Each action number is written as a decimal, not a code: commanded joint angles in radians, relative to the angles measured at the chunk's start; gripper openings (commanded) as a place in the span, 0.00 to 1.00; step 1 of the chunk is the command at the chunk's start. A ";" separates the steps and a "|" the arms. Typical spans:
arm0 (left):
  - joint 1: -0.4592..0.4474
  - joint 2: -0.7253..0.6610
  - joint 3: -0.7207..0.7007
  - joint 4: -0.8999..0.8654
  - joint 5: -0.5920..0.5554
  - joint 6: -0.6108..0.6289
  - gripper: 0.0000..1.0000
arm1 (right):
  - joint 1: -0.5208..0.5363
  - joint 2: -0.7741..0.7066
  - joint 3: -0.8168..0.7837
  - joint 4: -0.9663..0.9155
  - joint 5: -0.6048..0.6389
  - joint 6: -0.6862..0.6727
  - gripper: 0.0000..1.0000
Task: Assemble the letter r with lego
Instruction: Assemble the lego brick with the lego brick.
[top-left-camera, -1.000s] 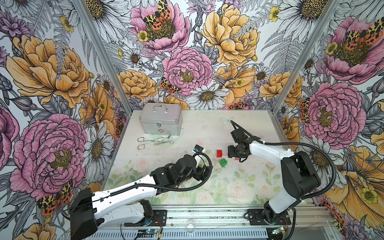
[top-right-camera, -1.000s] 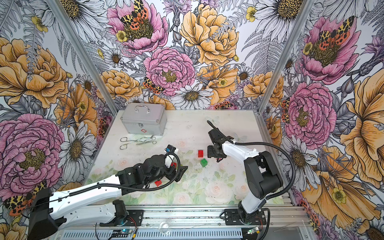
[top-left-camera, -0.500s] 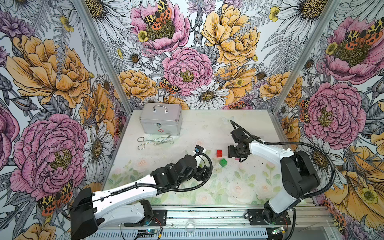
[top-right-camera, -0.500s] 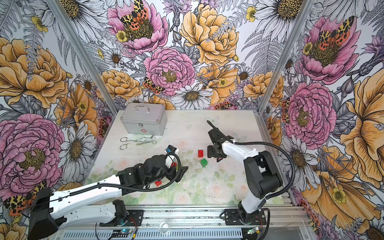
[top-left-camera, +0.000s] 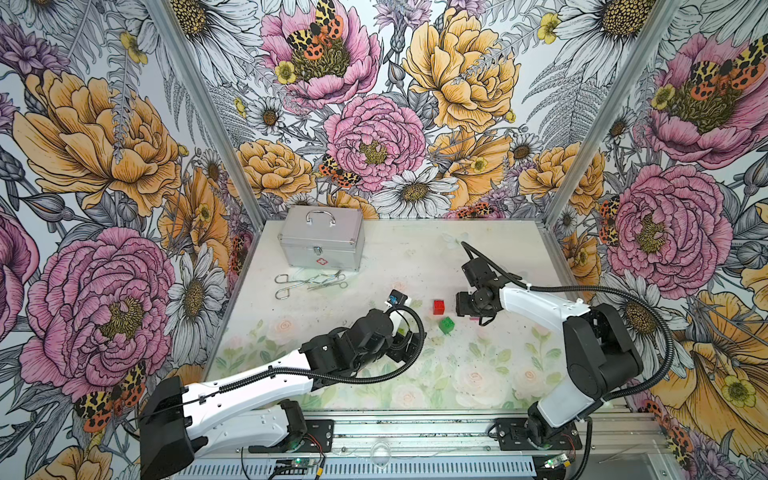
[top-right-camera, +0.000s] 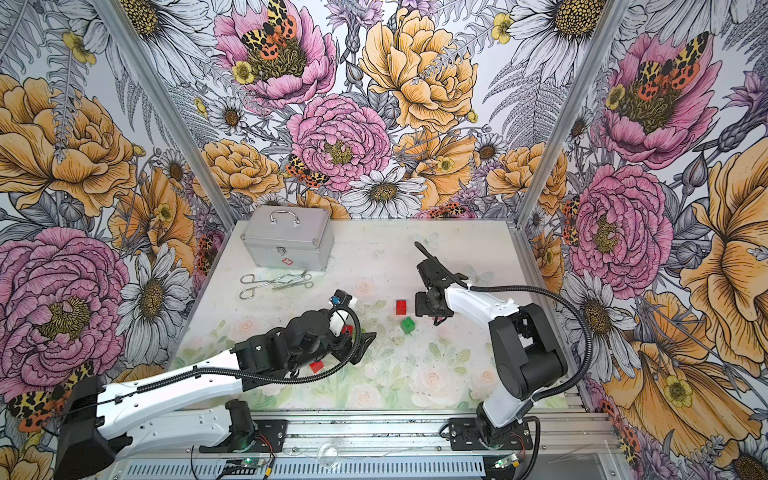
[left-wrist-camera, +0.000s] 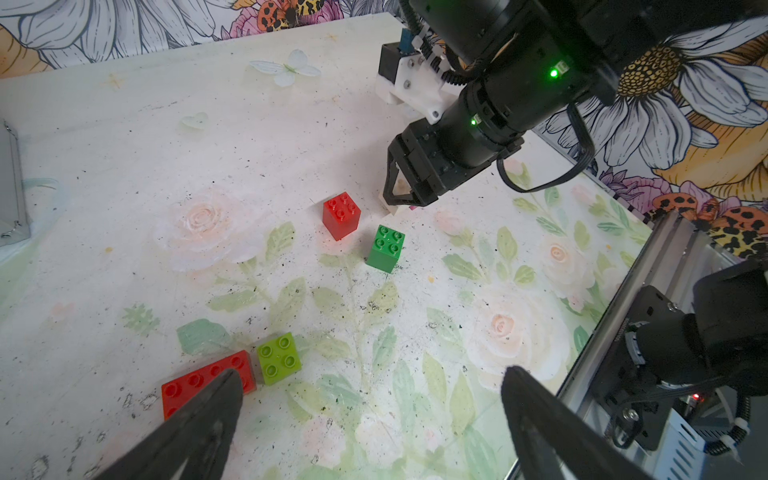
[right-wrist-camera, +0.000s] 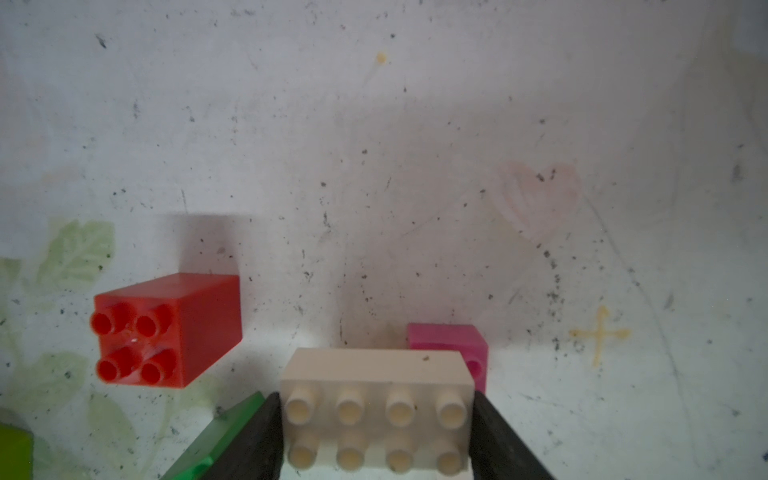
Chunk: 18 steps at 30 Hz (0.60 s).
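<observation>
The lego (top-left-camera: 439, 306) lies mid-table in both top views. There we count one red cube (top-right-camera: 401, 306) and one dark green brick (top-left-camera: 447, 325), both near the right gripper (top-left-camera: 462, 305).

From the left wrist, the left gripper (left-wrist-camera: 370, 372) gapes empty near one flat red brick (left-wrist-camera: 199, 380), which sits just beside one lime brick (left-wrist-camera: 278, 357).

From the right wrist, the jaws clamp one white brick (right-wrist-camera: 376, 411), with one pink brick (right-wrist-camera: 449, 338) just behind. We judge a straight lift best, studs level, clear of the pink.

Bold floral wallpaper (top-left-camera: 374, 124) surrounds a pale, speckled tabletop (top-left-camera: 415, 257) printed with faded roses and leaves.
</observation>
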 joint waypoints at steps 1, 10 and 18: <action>-0.005 -0.009 -0.002 0.029 0.000 0.015 0.99 | 0.006 0.013 -0.065 -0.113 0.040 0.015 0.33; -0.008 0.010 -0.005 0.049 0.002 0.007 0.99 | 0.017 0.046 -0.096 -0.093 0.069 0.026 0.32; -0.010 -0.006 -0.016 0.049 0.001 0.004 0.99 | 0.004 0.063 -0.087 -0.089 0.013 0.033 0.32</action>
